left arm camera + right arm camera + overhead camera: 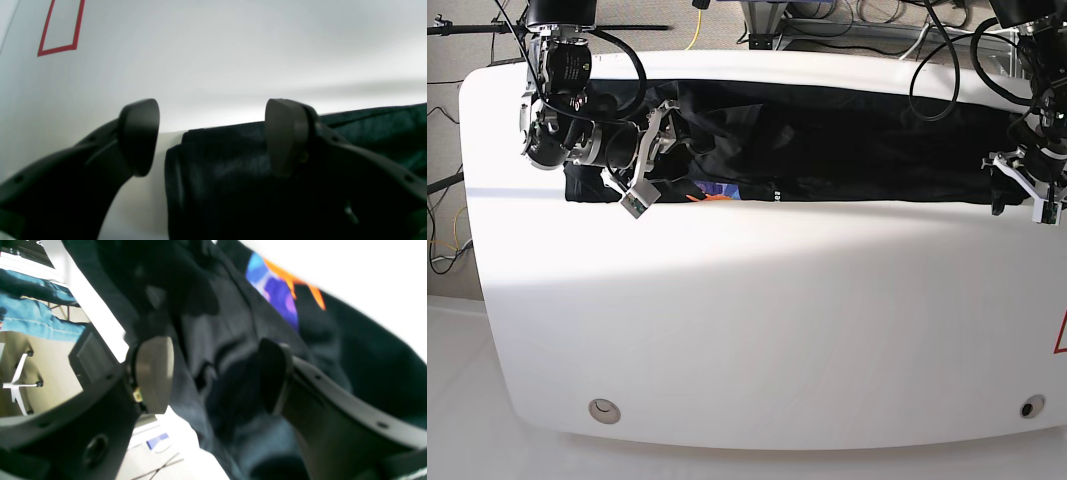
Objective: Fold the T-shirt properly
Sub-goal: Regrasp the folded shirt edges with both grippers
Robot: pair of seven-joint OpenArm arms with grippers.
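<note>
A black T-shirt (827, 150) lies stretched in a long band across the far side of the white table (757, 330), a scrap of its orange, purple and blue print (277, 286) peeping out. The left gripper (213, 136) stands wide at one end, its fingers straddling a doubled edge without pinching it. The right gripper (217, 373), also parted, hangs over bunched cloth at the other end, clamping nothing. The cloth looks soft, limp and light, likely to sag and slide; corners and folded hems seem the surest holds.
</note>
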